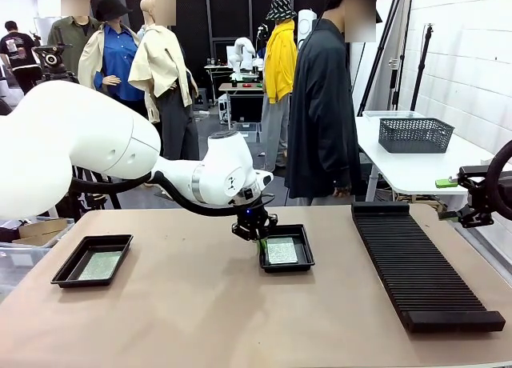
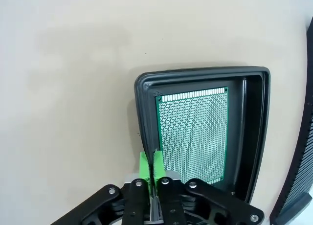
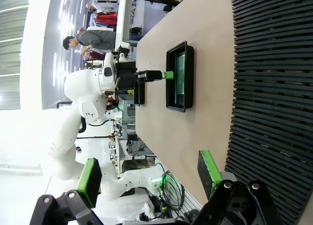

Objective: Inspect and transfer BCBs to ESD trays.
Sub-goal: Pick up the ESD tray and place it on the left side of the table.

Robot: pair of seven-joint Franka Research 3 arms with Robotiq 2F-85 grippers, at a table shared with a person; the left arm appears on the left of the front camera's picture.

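Two black ESD trays lie on the tan table. The middle tray holds a green BCB, and the left tray holds another BCB. My left gripper hangs over the middle tray's left rim. In the left wrist view its green pads are closed on the rim, one pad outside the tray and one inside, just beside the board. My right gripper stands open at the table's right edge, near the rack. It looks across at the tray.
A long black ribbed rack lies along the right side of the table and shows as a rack under my right gripper. A dark basket sits on a white table behind. Bare tabletop lies between the trays and along the front.
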